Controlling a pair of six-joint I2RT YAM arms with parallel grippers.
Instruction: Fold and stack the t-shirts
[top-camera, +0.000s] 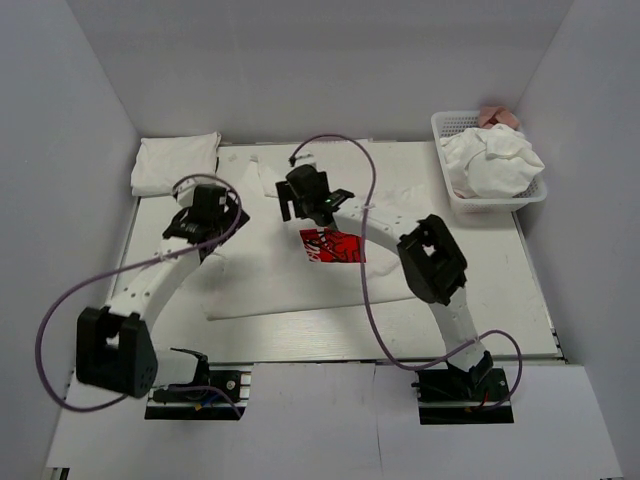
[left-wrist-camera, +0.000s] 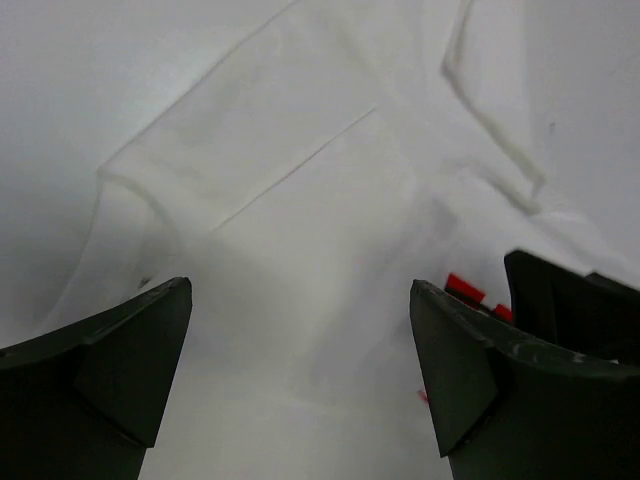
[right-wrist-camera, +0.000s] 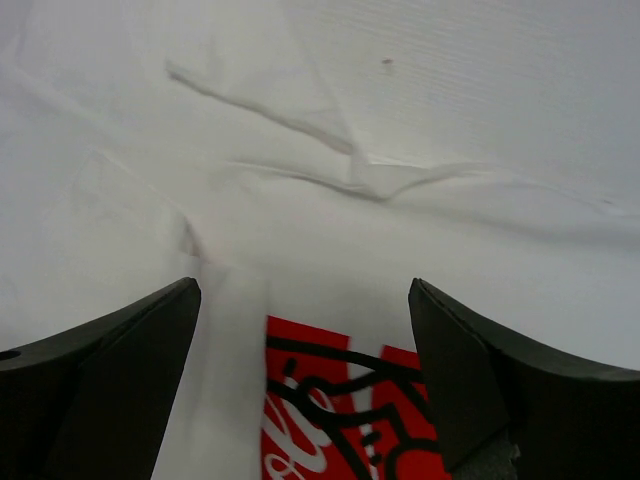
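Observation:
A white t-shirt (top-camera: 270, 280) lies spread on the table, partly folded, its red chest print (top-camera: 333, 246) showing at the middle. My left gripper (top-camera: 213, 200) hovers open over the shirt's left part; in the left wrist view (left-wrist-camera: 300, 330) white cloth with a sleeve fold (left-wrist-camera: 250, 150) lies between its fingers. My right gripper (top-camera: 305, 190) is open just above the print; the right wrist view (right-wrist-camera: 305, 330) shows the red print (right-wrist-camera: 340, 410) and the collar crease (right-wrist-camera: 375, 180). A folded white shirt (top-camera: 176, 163) lies at the far left.
A white basket (top-camera: 453, 200) at the far right holds crumpled white shirts (top-camera: 492, 162) and something pink (top-camera: 500, 117). White walls close in the back and both sides. Purple cables loop from both arms over the table.

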